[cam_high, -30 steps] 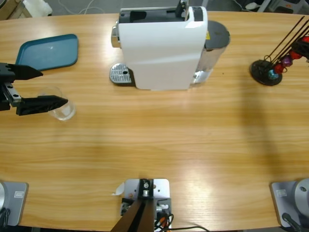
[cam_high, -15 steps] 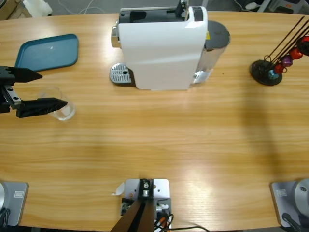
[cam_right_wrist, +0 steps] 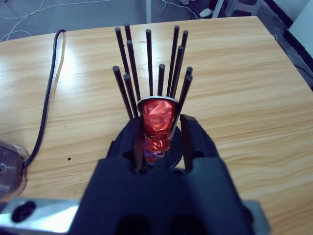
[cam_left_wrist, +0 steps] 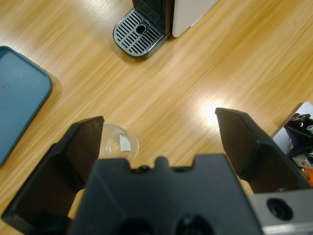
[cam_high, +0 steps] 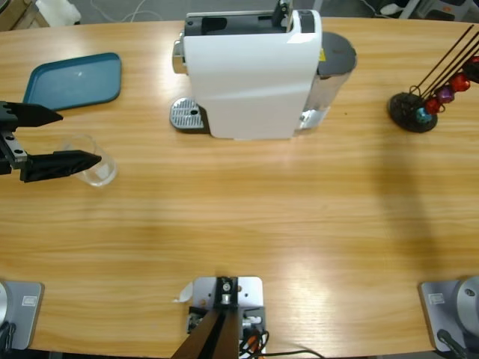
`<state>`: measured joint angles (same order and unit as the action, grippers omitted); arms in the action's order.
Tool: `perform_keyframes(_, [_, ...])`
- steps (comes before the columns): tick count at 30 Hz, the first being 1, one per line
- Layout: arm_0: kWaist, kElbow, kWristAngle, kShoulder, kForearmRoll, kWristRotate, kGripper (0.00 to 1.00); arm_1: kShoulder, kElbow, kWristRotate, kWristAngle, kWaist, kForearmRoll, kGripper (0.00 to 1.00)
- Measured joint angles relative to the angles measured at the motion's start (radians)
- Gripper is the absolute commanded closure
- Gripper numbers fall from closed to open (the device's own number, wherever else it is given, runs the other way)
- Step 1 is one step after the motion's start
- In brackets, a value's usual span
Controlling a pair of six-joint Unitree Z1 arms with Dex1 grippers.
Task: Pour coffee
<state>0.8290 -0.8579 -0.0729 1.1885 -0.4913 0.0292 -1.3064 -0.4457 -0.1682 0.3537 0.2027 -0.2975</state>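
The left gripper (cam_high: pixel 66 138) gapes wide at the table's left edge, holding nothing; a small clear drinking glass (cam_high: pixel 93 164) stands just beside one fingertip (cam_high: pixel 91 158). It holds no coffee. Beyond lie bare wood, a teal plastic tray (cam_high: pixel 75 78) and a white coffee machine (cam_high: pixel 251 71). The right gripper (cam_right_wrist: pixel 161 129) is nearly closed around a red foil capsule (cam_right_wrist: pixel 156 120) in a black rod rack (cam_right_wrist: pixel 149 63).

I see the capsule rack (cam_high: pixel 416 111) cut at the frame edge, glass (cam_left_wrist: pixel 121 144) half behind my left jaw, empty.

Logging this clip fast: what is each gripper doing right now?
Left gripper: open, empty, clear glass by one jaw.
Right gripper: shut on red capsule in the capsule rack.
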Motion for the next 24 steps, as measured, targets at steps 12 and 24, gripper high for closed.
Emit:
perform_keyframes(12, [0.0, 0.0, 0.0, -0.002, 0.002, 0.002, 0.009, -0.016, 0.001, 0.013, 0.0, -0.004, -0.008, 1.0])
perform_keyframes(24, [0.0, 0.01, 0.003, -0.008, 0.004, 0.006, 0.009, -0.018, 0.011, 0.044, -0.008, -0.004, -0.035, 1.0])
